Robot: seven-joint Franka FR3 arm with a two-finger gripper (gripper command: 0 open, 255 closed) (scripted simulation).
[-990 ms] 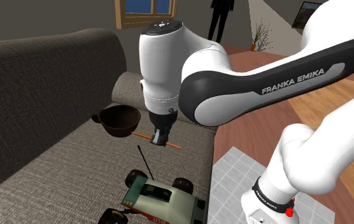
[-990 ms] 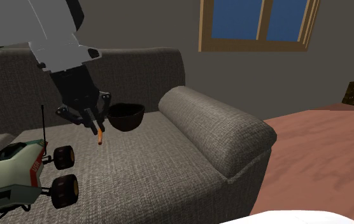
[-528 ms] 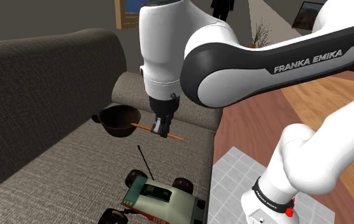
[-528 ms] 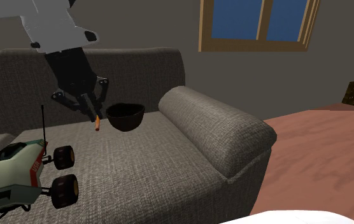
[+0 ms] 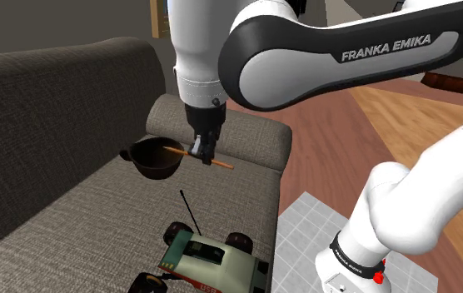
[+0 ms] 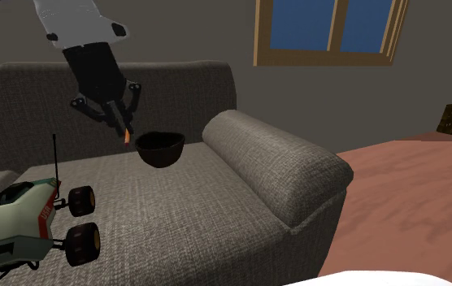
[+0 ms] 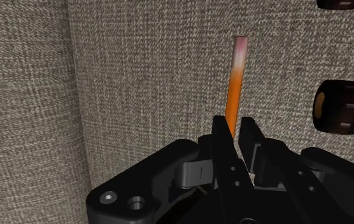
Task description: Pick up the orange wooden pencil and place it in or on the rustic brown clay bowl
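Note:
My black gripper [image 5: 201, 151] is shut on an orange pencil [image 5: 221, 164], which lies level across the fingers. It hangs above the sofa seat, right beside the dark brown bowl [image 5: 154, 159], with one pencil end over the bowl's rim. From the second exterior view the gripper [image 6: 121, 120] sits up and to the left of the bowl [image 6: 160, 149], and the pencil [image 6: 126, 135] pokes out below the fingers. The wrist view shows the pencil [image 7: 234, 83] clasped between the two fingertips [image 7: 222, 137], its pink end pointing away over grey fabric.
A toy car [image 5: 213, 259] with a thin aerial stands on the grey sofa seat [image 5: 97, 208] near its front edge; its dark wheels [image 7: 338, 105] appear beside the gripper. The sofa's armrest [image 6: 273, 154] rises beyond the bowl. Wooden floor [image 6: 411, 203] lies past it.
The gripper has risen off the seat with the pencil and shifted toward the bowl, from below rim height to just above it. The bowl and the toy car stay put.

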